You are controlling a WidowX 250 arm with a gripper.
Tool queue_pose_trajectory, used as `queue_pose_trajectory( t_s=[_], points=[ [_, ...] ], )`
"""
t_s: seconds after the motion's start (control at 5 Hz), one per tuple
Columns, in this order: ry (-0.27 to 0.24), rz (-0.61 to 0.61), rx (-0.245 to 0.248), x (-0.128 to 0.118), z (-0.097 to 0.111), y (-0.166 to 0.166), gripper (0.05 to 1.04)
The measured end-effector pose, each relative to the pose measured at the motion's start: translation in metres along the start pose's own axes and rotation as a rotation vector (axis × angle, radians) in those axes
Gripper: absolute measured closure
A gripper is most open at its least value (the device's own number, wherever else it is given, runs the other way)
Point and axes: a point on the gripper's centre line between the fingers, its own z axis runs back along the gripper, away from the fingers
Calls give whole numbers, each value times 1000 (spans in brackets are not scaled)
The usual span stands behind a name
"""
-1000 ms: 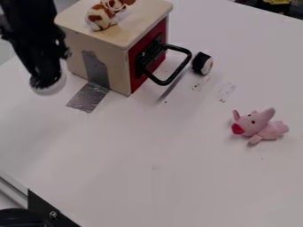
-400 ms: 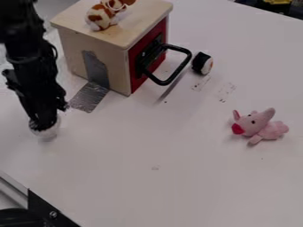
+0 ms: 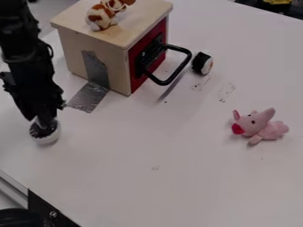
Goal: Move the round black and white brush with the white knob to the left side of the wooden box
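Touching a black-and-white toy [image 3: 46,138] on the left, your gripper [image 3: 43,122] leaves you unable to tell whether it grips. Rightward stand the box [image 3: 74,53], topped by a spotted plush [image 3: 100,17], a roll [image 3: 203,63], and, nearer, the pig [image 3: 257,126].

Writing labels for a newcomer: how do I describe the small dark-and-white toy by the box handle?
Find the wooden box with the red front, then its black loop handle. Just right of the handle in the image, the roll lies on the table. Its black wrap and pale end with an orange spot set it apart from the all-pinkish pig.
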Motion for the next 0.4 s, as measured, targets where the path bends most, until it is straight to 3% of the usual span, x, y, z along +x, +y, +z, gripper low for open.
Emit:
queue_pose_trajectory(
  t_s=[0.2,0.4],
  points=[
    [-27,15,-36,0,36,1,231],
    [-49,5,-50,-2,70,4,77]
  ],
)
